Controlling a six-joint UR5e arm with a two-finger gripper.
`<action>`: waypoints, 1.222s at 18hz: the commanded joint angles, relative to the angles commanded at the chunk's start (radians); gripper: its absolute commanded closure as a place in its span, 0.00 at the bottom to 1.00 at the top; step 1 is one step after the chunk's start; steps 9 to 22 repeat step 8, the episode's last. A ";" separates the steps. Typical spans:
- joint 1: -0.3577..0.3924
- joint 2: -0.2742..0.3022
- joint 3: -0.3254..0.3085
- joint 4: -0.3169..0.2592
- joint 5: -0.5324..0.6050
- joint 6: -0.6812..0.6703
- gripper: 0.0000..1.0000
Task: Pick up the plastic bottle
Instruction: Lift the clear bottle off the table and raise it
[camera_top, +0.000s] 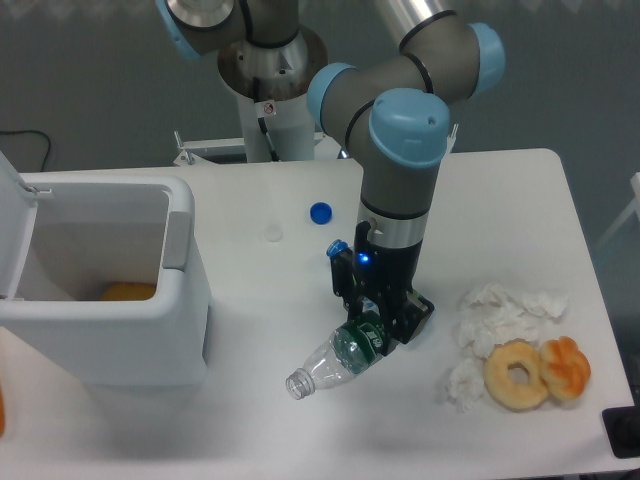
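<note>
A: Where is the gripper (377, 333) at this point?

B: Just below the middle of the frame, a little to the right, hanging from the arm's wrist. Its fingers are pinching the plastic bottle (343, 354) at the dark green label end.

A: And the bottle itself?

B: Tilted, with the open neck pointing down toward the lower left. It looks raised off the table (520, 200), though I cannot tell for certain whether the neck is clear of the surface.

A: What worries you?

B: The grip sits at one end, so most of the bottle hangs out to the side. I judge that it could pivot between the fingers, or slide out, since thin clear plastic is slick and gives under pressure. A fast move would make that worse.

A: Anything close by to hit?

B: The blue-labelled bottle seems mostly hidden behind the wrist, so I cannot place it exactly. A blue cap (320, 212) lies above and to the left, apart from the gripper. The white bin (180, 300) fills the left side, and a swing that way could knock the dangling neck against its wall. To the right lie crumpled tissues (500, 310) and two doughnuts (538, 372), well apart.
</note>
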 joint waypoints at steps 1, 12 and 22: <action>-0.002 -0.002 0.000 0.000 0.000 0.002 0.37; 0.002 0.003 -0.003 0.000 -0.023 0.002 0.37; 0.002 0.003 -0.003 0.000 -0.023 0.002 0.37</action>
